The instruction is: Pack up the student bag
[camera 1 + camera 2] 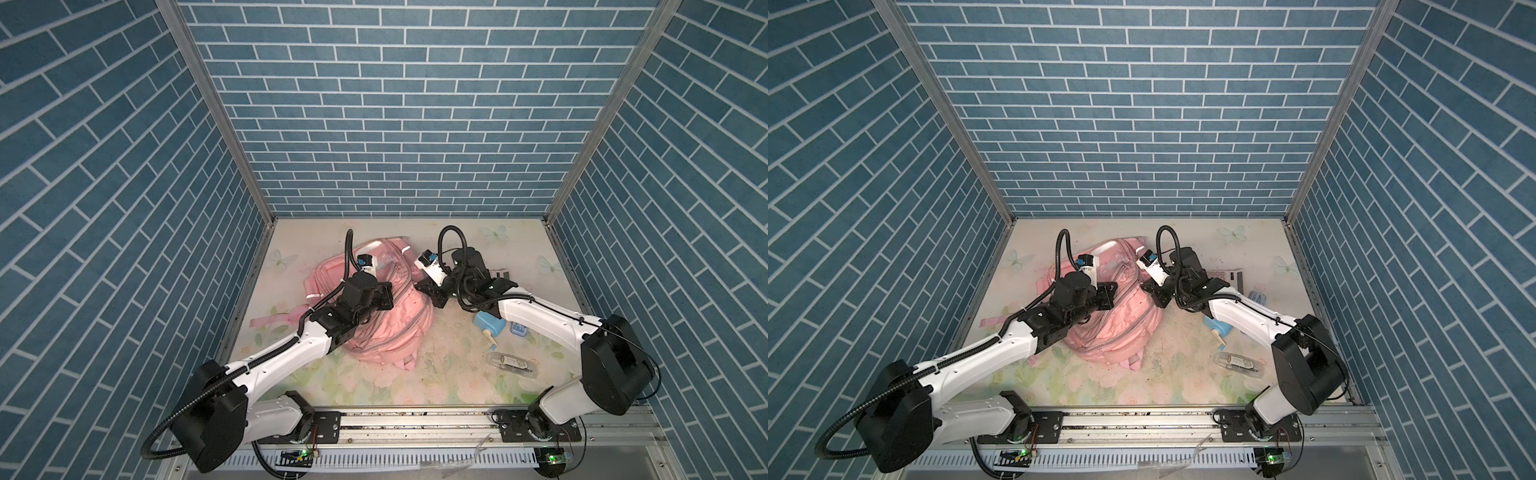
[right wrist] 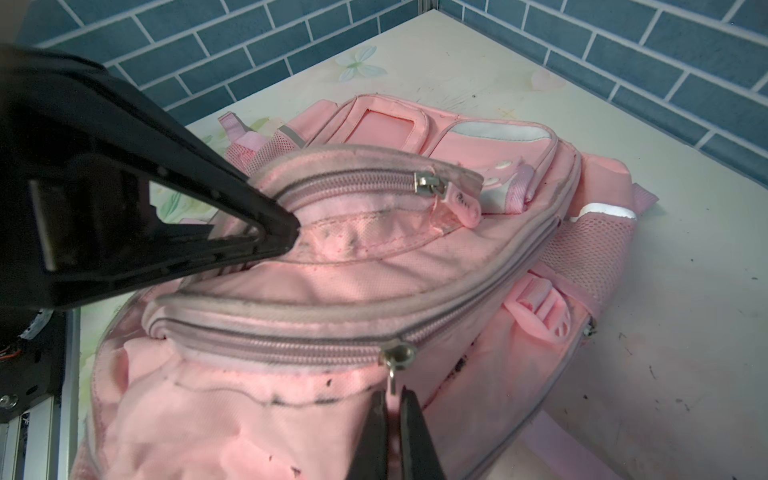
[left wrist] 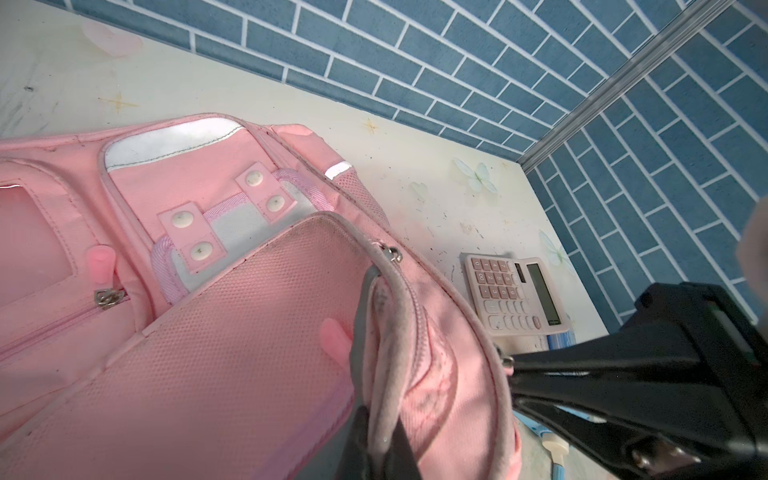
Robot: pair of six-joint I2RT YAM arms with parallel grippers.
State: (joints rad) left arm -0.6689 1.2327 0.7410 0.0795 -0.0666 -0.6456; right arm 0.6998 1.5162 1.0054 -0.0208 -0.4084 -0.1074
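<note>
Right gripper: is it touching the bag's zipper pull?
Touching. The right wrist view shows the right gripper pinching the zipper pull on the bag.

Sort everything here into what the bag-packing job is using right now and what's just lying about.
In use: student bag; left pincer, shut on its pocket edge; right pincer, shut on a zip pull.

Lying untouched: calculator; blue pump bottle; clear case; small blue box. These are likely awaiting packing.

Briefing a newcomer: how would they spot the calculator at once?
Find the big pink student bag mid-table. Right of it, partly behind the right arm, lies the calculator. It alone is flat with keys and a dark display.
</note>
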